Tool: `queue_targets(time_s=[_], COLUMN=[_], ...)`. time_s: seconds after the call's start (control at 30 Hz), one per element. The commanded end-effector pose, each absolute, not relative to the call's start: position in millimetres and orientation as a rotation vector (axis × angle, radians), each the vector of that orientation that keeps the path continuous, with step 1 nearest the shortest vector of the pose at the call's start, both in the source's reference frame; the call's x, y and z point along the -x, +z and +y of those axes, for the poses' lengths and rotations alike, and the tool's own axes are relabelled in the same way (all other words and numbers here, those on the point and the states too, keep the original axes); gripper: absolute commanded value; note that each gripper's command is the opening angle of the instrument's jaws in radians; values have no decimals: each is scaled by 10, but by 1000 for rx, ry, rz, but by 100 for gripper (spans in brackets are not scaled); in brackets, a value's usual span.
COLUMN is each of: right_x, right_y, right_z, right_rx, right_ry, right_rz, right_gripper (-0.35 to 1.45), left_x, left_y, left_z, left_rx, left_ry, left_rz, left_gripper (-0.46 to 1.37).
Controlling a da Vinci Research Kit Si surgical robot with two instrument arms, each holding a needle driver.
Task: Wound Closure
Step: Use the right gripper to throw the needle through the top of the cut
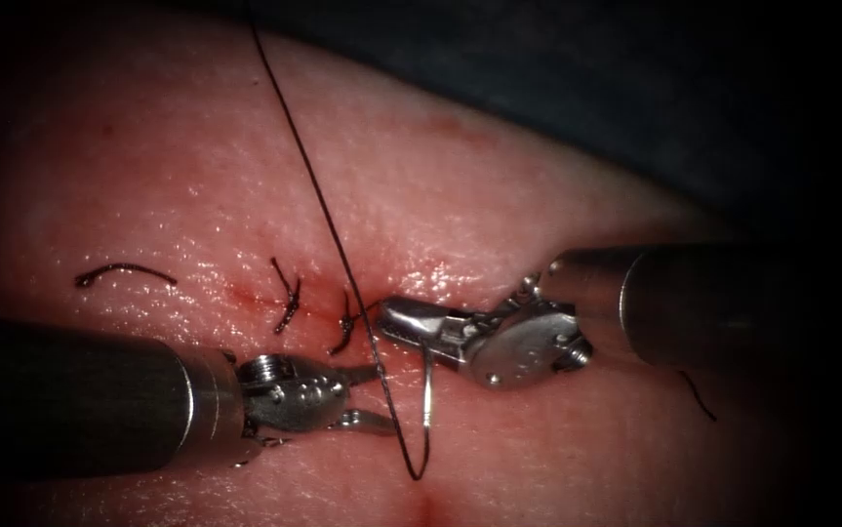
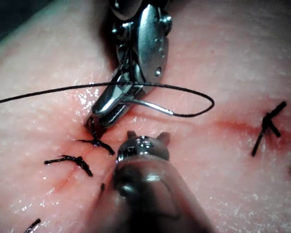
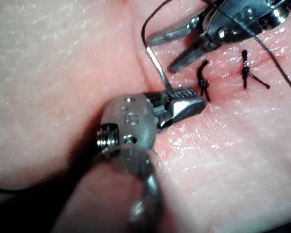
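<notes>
On tissue [image 1: 499, 185]: right tool [image 1: 403, 314] clamped on needle [image 1: 427, 385] (near the swaged end, outside tissue), thread [image 1: 313, 185] trailing; left tool [image 1: 370, 397] open, holding nothing.

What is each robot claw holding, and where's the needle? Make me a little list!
right end effector: shut on the needle, near one end of its curve
left end effector: open, holding nothing
needle: out of the tissue, hanging below the right tool
thread: runs from the needle up across the tissue
knots: two tied stitches on the cut
</notes>
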State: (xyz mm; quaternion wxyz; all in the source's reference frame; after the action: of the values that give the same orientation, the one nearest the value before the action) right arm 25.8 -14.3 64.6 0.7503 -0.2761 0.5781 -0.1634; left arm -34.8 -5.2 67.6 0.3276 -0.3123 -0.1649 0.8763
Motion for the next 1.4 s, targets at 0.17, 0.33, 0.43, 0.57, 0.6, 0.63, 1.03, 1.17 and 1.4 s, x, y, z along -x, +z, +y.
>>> queue_targets(time_s=[0.17, 0.33, 0.43, 0.57, 0.6, 0.63, 1.03, 1.17, 1.4], right_x=[-255, -253, -253, -254, -255, -255, -264, -264, -262], right_y=[620, 593, 587, 588, 589, 589, 592, 590, 583], right_z=[-121, -96, -84, -72, -70, -70, -64, -60, -53], right_rx=[592, 568, 537, 467, 453, 444, 334, 342, 348], right_ry=[-330, -307, -275, -216, -203, -202, -130, -120, -107], right_rz=[1270, 1280, 1301, 1312, 1317, 1318, 1324, 1332, 1334], right_gripper=[-35, -35, -35, -35, -35, -35, -35, -35, -35], left_x=[349, 349, 347, 344, 343, 342, 328, 325, 324], left_y=[683, 692, 696, 700, 701, 702, 719, 719, 726], left_z=[-51, -59, -64, -70, -70, -71, -81, -82, -84], left_rx=[876, 883, 885, 882, 880, 881, 876, 875, 874], left_ry=[2274, 2263, 2260, 2254, 2250, 2251, 2238, 2235, 2233], left_rz=[-461, -477, -474, -476, -477, -476, -481, -483, -482], left_gripper=[-35, -35, -35, -31, -29, -28, -25, -16, -16])
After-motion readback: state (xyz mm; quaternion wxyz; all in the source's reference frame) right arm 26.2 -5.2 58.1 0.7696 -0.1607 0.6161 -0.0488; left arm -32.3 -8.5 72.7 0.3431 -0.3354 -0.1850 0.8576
